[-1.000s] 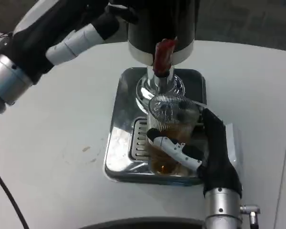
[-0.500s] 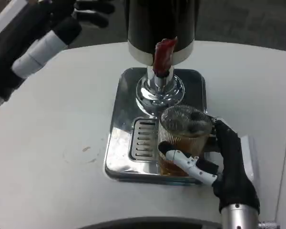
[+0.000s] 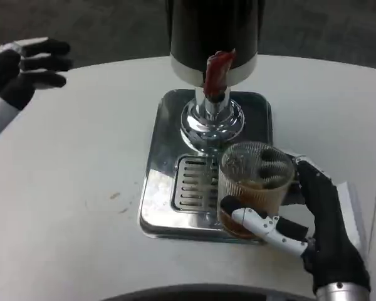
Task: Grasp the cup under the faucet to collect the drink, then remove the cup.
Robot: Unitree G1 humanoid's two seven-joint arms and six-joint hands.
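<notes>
A clear ribbed cup [image 3: 254, 185] with amber drink in its lower part is held in the air over the front right of the steel drip tray [image 3: 160, 188]. My right hand [image 3: 316, 222] grips the cup from the right, fingers wrapped round its front. The cup is to the right of and nearer than the faucet [image 3: 212, 119], which hangs under the black dispenser [image 3: 213, 31] with a red lever [image 3: 217, 69]. My left hand [image 3: 25, 66] is far left above the table, fingers apart, holding nothing.
The slotted grate [image 3: 194, 182] of the tray lies bare beside the cup. White table [image 3: 69, 188] spreads to the left and front. The white piece by my right wrist is part of my right hand. The table's right edge is close.
My right hand has drawn the cup out from under the faucet toward the front right. My left arm has pulled back from the dispenser's top to the far left.
</notes>
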